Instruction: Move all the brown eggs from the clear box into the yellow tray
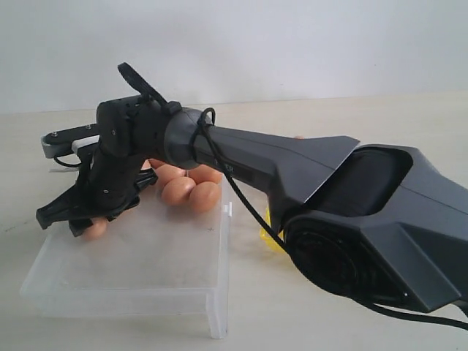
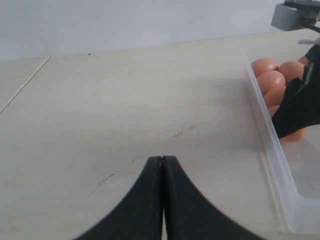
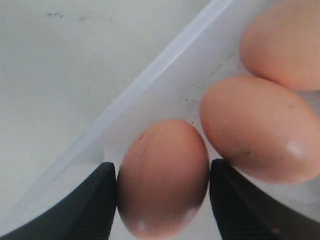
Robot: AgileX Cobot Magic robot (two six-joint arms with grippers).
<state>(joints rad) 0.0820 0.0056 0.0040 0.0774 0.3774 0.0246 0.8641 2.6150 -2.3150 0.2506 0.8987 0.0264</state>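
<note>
Orange-brown and smooth-shelled, one oval brown egg sits between the right jaws. Their black pads lie against both its flanks, so they look closed on it at a wide setting. It sits low in the shallow, transparent plastic clear box, at the left of the exterior view. More brown eggs cluster at the box's far side, near mid-frame. Only a sliver of the bright plastic yellow tray shows behind the arm, right of the box. The left jaws are pressed together on nothing, over the pale bench just beside the box.

By its looks the egg is light, rigid yet brittle, and slick. A hard squeeze could crack it; a slack one could let it slide out. Gripping across the widest middle seems safest, with gentle pressure, minding the neighbouring egg just beside one pad.
</note>
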